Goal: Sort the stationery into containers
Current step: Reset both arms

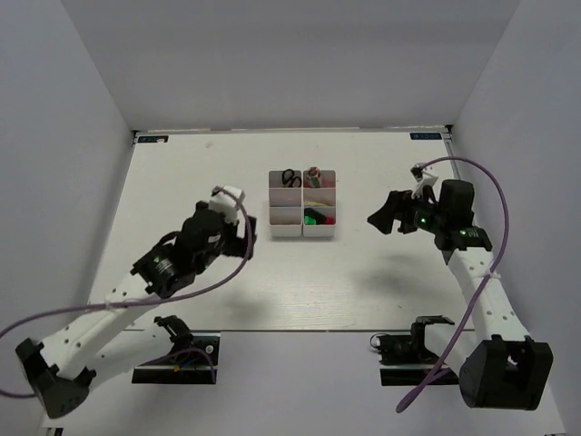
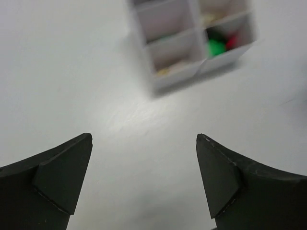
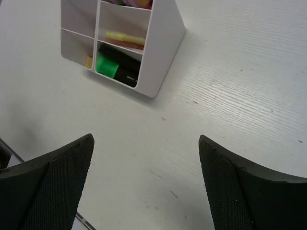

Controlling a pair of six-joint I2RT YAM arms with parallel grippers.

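Fingertips fill the bottom of both wrist views: your left gripper [image 2: 144,139] and right gripper [image 3: 146,139] each stand spread wide with only bare table [image 2: 72,72] between the pads, gripping nothing. The containers [image 2: 182,76] sit well beyond the left fingers, toward the finger on that view's right, blurred. From the right wrist they [image 3: 165,38] lie ahead, nearer the finger on that view's left, and sharper: you can see one green highlighter [image 3: 106,64] with a black body in a near cell, and a yellow stick [image 3: 124,36] in the cell behind it. Only overhead shows you one block [image 1: 302,232] of six cells, two columns by three rows, between the two arms, with one pair of black-handled scissors [image 1: 289,178] in a far cell.
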